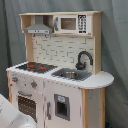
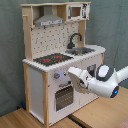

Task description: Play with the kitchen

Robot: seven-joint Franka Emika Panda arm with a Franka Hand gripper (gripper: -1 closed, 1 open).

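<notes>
White panels and pale wood make up the kitchen (image 1: pixel 60 75), a tall toy unit standing against a grey-green curtain (image 1: pixel 115 45) in both exterior views. Its black stovetop (image 1: pixel 36 66) carries two red burners, and in the first exterior view the grey sink (image 1: pixel 70 75) sits at about four o'clock from it, with the curved black faucet (image 1: pixel 83 60) rising just behind the basin. Above the counter runs a white back panel, dotted with holes in the second exterior view. A grey hood (image 2: pixel 49 21) hangs under the top shelf, and the microwave (image 2: pixel 77 11) sits at three o'clock from it. Below the stove are round knobs (image 2: pixel 57 76) and an oven door (image 2: pixel 64 96) with a dark slatted window.

In the second exterior view the kitchen stands on a wooden floor (image 2: pixel 20 120), and the white arm (image 2: pixel 107 82) reaches in from four o'clock. The gripper (image 2: pixel 75 76) is just in front of the knob panel above the oven door; I cannot tell whether it is spread or closed, or touching anything. In the first exterior view, part of the arm shows at seven o'clock.
</notes>
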